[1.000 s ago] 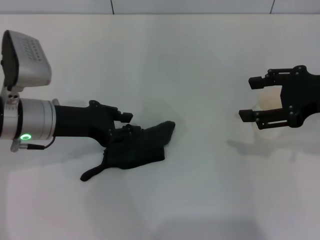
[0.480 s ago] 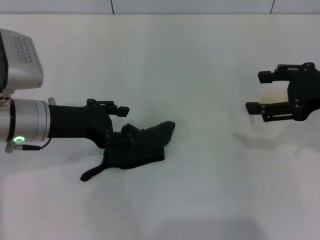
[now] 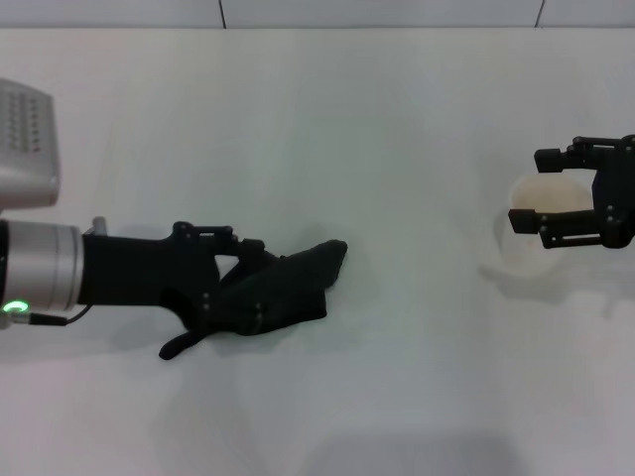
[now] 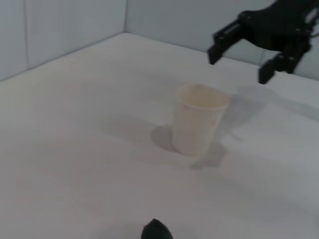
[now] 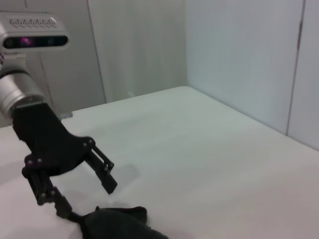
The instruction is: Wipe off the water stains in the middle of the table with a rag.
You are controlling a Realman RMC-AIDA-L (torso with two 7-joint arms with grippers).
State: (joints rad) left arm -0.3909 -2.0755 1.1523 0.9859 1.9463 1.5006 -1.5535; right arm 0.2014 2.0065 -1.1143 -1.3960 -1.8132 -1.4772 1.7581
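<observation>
The dark rag (image 3: 288,286) lies crumpled on the white table (image 3: 347,119) left of centre, its thin tail pointing to the left. My left gripper (image 3: 241,280) is open and low over the rag's left part, one finger on each side of it. The right wrist view shows that gripper (image 5: 82,189) open just above the rag (image 5: 114,223). A dark tip of the rag (image 4: 156,231) shows in the left wrist view. My right gripper (image 3: 536,188) is open at the far right, empty. No water stains show in any view.
A white paper cup (image 3: 526,223) stands upright at the right, partly behind my right gripper. In the left wrist view the cup (image 4: 198,119) stands apart from the right gripper (image 4: 240,60), which is above and beyond it. Walls border the table's far edge.
My left gripper has risen slightly above the rag while the arm drew slightly left. My right gripper has moved right, uncovering more of the paper cup. The rag has not moved.
</observation>
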